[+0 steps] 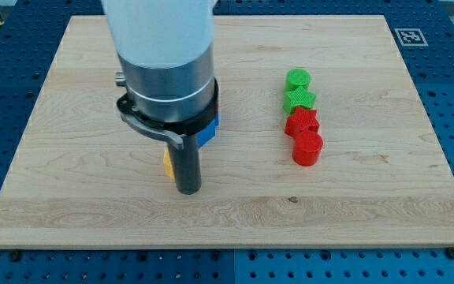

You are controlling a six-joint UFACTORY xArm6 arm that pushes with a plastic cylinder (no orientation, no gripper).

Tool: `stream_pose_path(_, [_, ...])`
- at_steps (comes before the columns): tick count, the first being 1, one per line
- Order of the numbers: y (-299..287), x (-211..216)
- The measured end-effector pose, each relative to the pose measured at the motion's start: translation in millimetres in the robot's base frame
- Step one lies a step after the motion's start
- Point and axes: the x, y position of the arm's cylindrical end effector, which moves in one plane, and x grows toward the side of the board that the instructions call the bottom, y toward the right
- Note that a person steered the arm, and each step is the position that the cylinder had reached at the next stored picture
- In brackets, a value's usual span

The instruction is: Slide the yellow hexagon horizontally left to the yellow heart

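Observation:
My tip [189, 190] rests on the wooden board [69, 181], left of centre. A yellow block [167, 163] shows only as a thin sliver at the rod's left side; its shape cannot be made out and it seems to touch the rod. A blue block [208, 131] peeks out at the rod's upper right, mostly hidden by the arm. No other yellow block shows; the arm's body hides the board behind it.
To the view's right stands a touching column: a green cylinder [297, 79], a green star [299, 99], a red block [301, 121] and a red cylinder [307, 147]. A fiducial marker [409, 36] sits at the board's top right corner.

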Motion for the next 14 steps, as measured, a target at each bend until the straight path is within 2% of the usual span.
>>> stream_pose_path(2, [-32, -23])
stream_pose_path(4, [4, -8])
stream_pose_path(5, [-17, -35])
stream_pose_path(7, [-17, -35])
stream_pose_path(12, [-38, -130])
stream_pose_path(14, [-48, -133])
